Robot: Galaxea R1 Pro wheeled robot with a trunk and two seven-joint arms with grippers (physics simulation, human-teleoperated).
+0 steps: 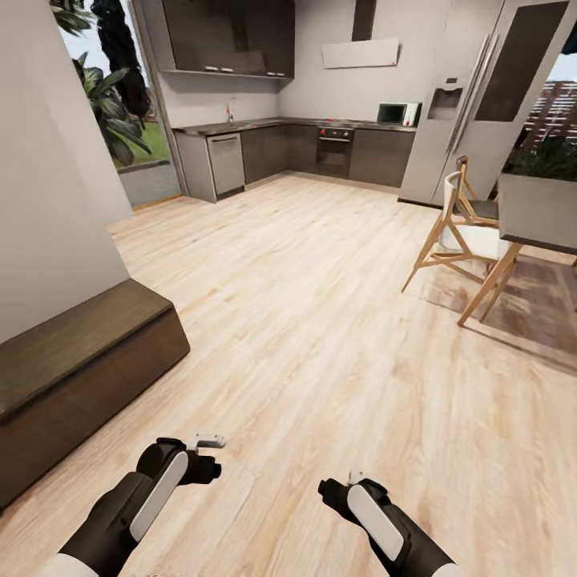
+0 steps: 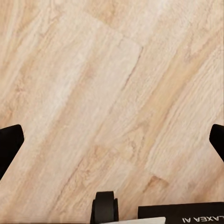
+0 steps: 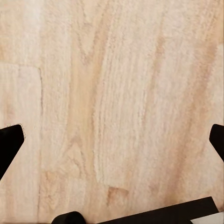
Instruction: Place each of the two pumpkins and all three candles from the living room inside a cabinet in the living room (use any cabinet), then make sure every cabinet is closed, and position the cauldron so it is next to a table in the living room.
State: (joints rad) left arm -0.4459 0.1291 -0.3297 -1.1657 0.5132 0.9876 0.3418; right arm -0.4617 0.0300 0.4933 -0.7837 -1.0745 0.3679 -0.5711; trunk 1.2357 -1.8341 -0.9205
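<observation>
1. Two grippers are carried low ahead of us over the wooden floor (image 1: pixel 320 320), empty. We judge the arms are tucked for travel, as nothing lies within reach.
2. Left gripper (image 2: pixel 112 140): jaws wide; one fingertip (image 2: pixel 9 144) sits at each side of the left wrist view, with bare plank between.
3. Right gripper (image 3: pixel 112 140): jaws wide likewise, fingertips (image 3: pixel 10 142) well apart and nothing held. In the head view we see both arms, the left arm (image 1: pixel 152 489) and the right arm (image 1: pixel 377 517).
4. Cabinet (image 1: pixel 80 377): the long, low dark-brown unit against the wall, just left of the left arm. We see its top and long front side; the near end is out of frame, so we cannot tell whether all its drawers stand closed.
5. Beyond the cabinet: the grey kitchen units (image 1: pixel 264 148) and fridge (image 1: pixel 473 96).
6. Far across the floor from the cabinet: a chair (image 1: pixel 461 232) at a dining worktop (image 1: pixel 537 212).
7. Pumpkins, candles, cauldron: none yet located; we judge ourselves in transit, searching.
</observation>
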